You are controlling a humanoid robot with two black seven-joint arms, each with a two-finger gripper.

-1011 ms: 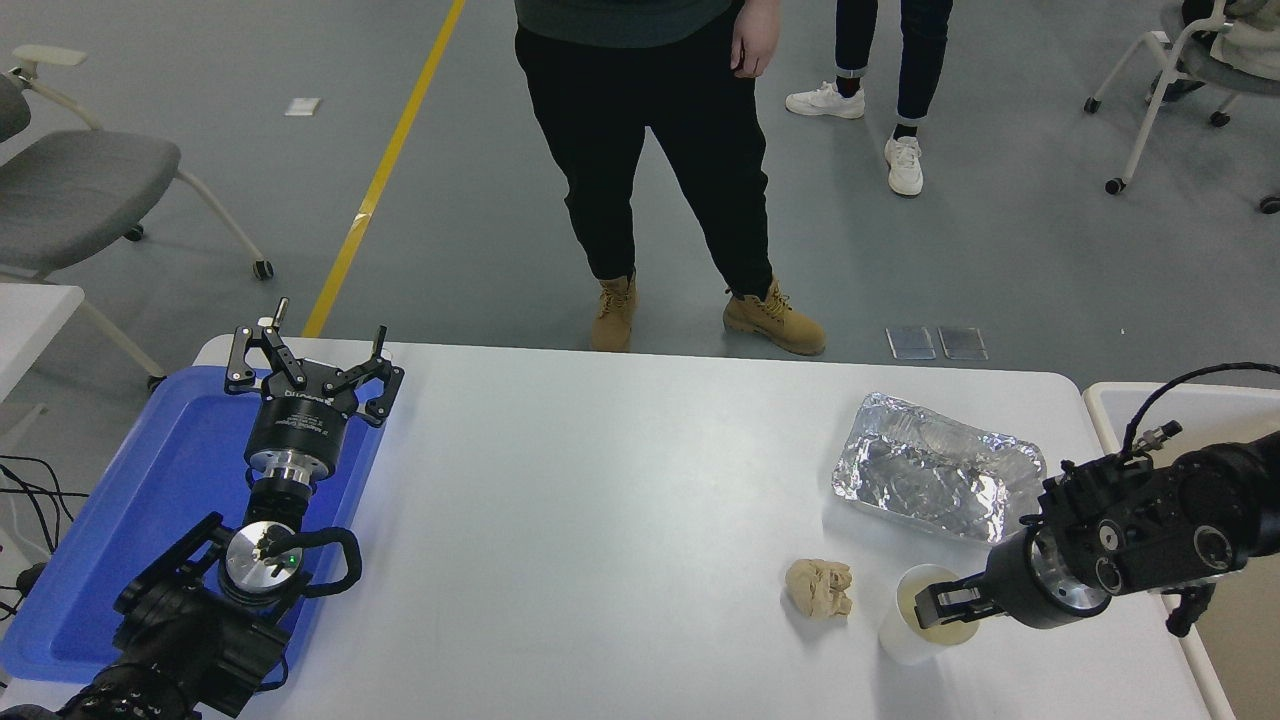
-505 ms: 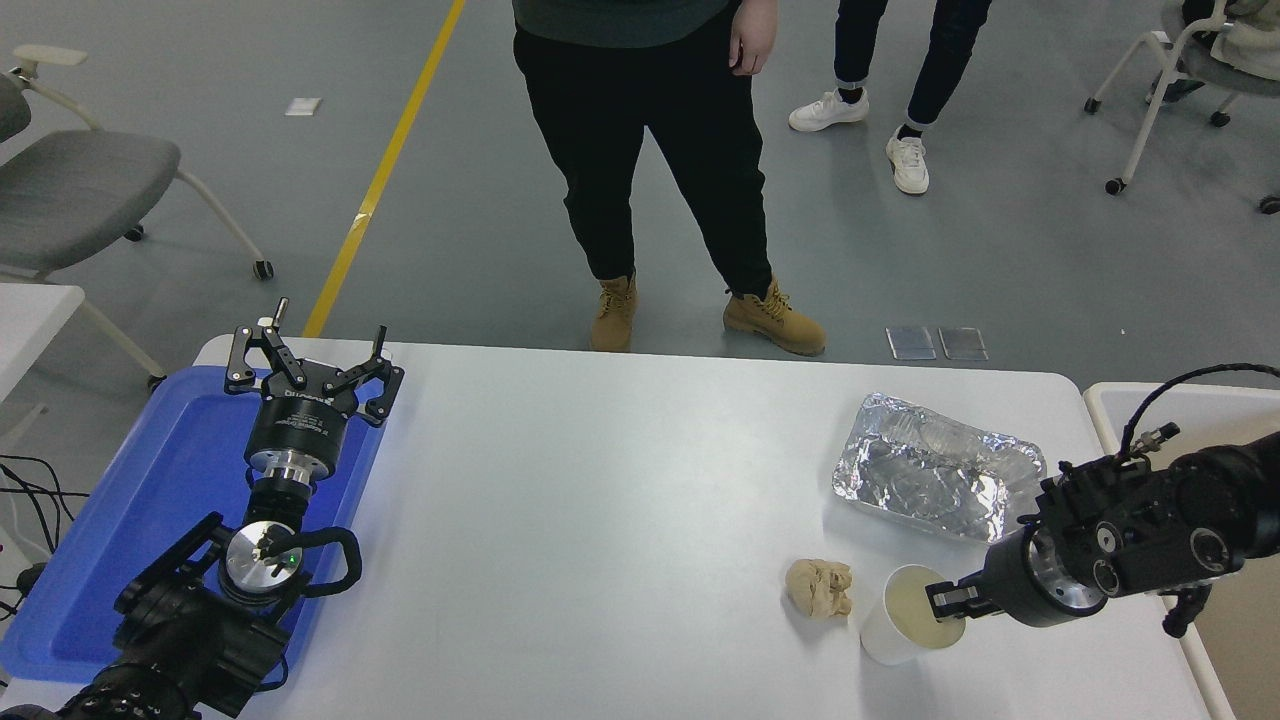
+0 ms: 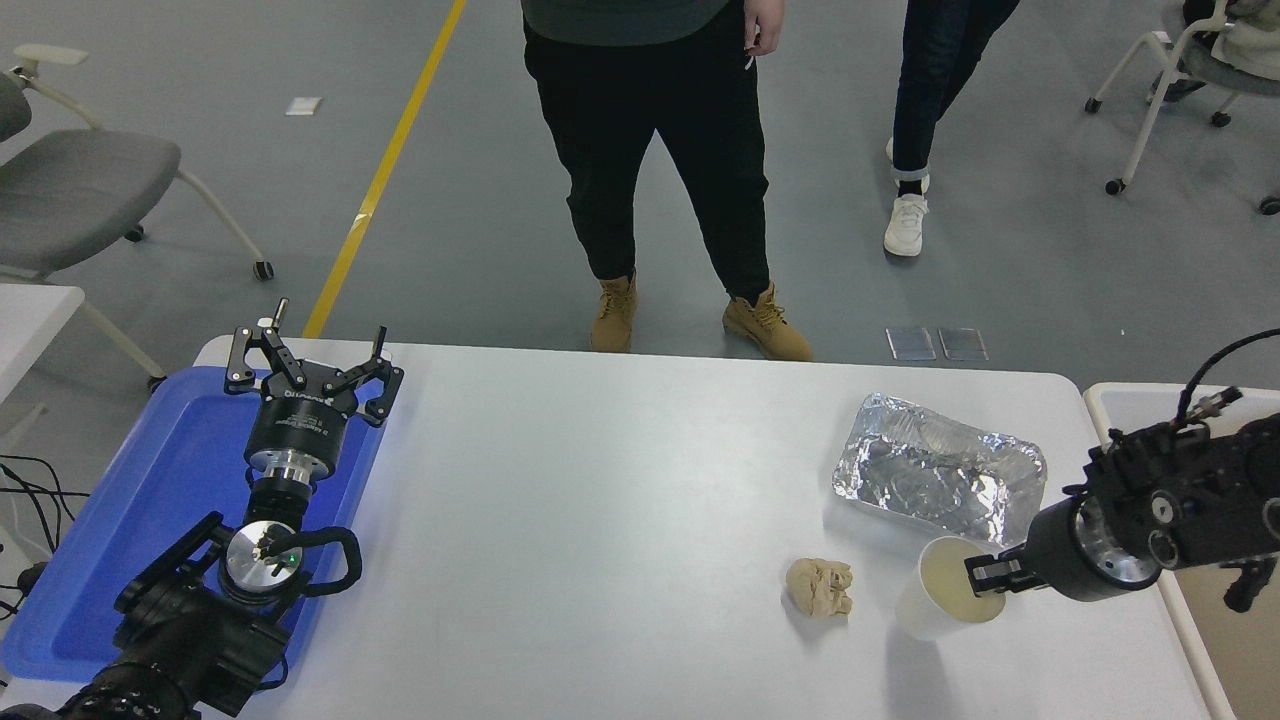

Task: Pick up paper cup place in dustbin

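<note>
Near right: small white paper cup with cream inside [image 3: 940, 602] tilted, mouth facing up and right, apparently just lifted above the white table [image 3: 600, 500], shadow beneath; rim pinched at its right edge by the black right gripper [image 3: 985, 578], jaws clamped on the cup wall, one finger inside the mouth, one outside. Just left of cup: crumpled beige paper wad [image 3: 820, 586], close but apart. Near left: parked black left gripper [image 3: 312, 365] hanging over the flat blue plastic tray [image 3: 130, 520], jaws spread apart, holding nothing. Right edge: large cream-white rectangular plastic dustbin [image 3: 1105, 405], only rim and a strip of beige inside visible, mostly hidden behind the right arm. Farther, beyond cup: crinkled silver foil tray [image 3: 938, 478] sitting on the table, not touching the cup. Far side: person in black trousers and tan boots [image 3: 665, 180] standing at the table edge; second person's legs further right.

Judged step: carrying cup rightward to dustbin. For a clean carry: hold the pinch firm but not crushing, thin wall likely to buckle; raise enough to clear the thick bin rim; swing right clear of foil tray; release only once cup fully over the bin opening.
</note>
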